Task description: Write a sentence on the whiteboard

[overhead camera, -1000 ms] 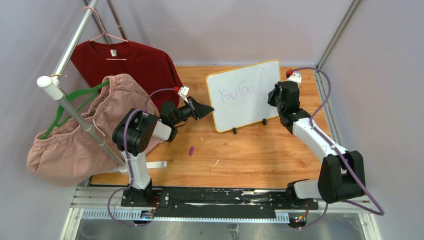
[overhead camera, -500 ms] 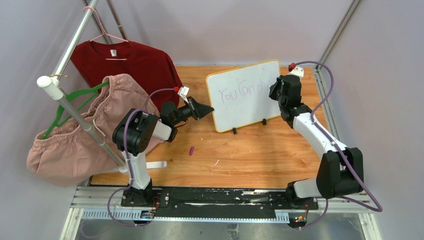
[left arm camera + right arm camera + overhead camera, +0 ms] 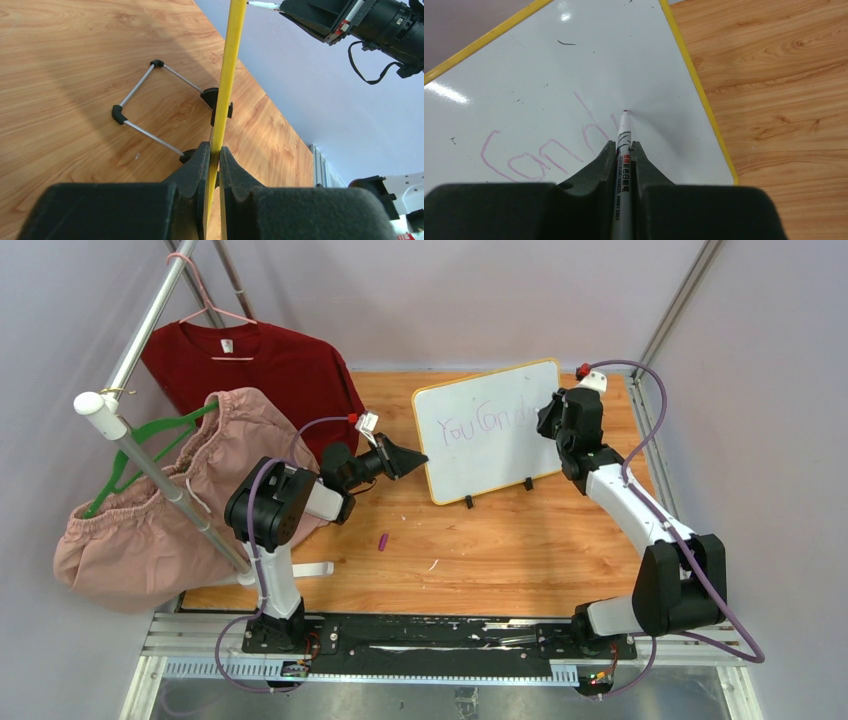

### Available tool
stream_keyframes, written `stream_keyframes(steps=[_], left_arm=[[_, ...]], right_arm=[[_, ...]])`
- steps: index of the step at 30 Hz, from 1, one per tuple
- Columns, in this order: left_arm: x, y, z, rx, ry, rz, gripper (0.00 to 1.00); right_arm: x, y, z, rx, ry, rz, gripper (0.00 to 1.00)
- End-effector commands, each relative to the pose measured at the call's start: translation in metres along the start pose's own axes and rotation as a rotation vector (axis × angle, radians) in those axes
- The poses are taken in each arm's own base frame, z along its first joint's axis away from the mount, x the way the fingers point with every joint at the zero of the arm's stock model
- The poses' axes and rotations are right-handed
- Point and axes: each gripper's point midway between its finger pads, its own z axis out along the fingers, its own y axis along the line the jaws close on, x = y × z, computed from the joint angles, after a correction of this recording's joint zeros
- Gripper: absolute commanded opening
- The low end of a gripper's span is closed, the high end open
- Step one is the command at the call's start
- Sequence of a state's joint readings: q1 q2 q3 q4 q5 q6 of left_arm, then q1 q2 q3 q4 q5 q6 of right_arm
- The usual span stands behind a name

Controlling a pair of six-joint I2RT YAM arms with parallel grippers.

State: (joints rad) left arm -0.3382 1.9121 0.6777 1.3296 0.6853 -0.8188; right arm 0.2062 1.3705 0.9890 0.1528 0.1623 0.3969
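On the wooden table (image 3: 480, 550), left tool (image 3: 214, 152) pinches whiteboard's (image 3: 490, 462) edge.

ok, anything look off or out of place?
Minor: a purple bit, possibly a marker cap, and a white scrap lie loose on the table in front of the whiteboard. Nothing spilled or broken.

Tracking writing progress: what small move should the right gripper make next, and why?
Probably stroke the next letter: the sentence stops at "You can d", the marker tip is at the whiteboard, and the left gripper clamps its frame.
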Motion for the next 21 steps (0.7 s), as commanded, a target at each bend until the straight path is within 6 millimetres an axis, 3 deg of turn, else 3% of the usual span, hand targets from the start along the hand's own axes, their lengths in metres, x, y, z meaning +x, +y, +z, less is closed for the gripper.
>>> stream_keyframes(steps=[1, 21], left_arm=[[-0.004, -0.010, 0.000, 0.023, -0.008, 0.027, 0.00], [-0.005, -0.012, 0.000, 0.027, -0.011, 0.031, 0.00]], right_arm=[[-0.017, 0.006, 0.003, -0.032, -0.036, 0.019, 0.00], [0.005, 0.030, 0.000, -0.116, 0.023, -0.001, 0.00]])
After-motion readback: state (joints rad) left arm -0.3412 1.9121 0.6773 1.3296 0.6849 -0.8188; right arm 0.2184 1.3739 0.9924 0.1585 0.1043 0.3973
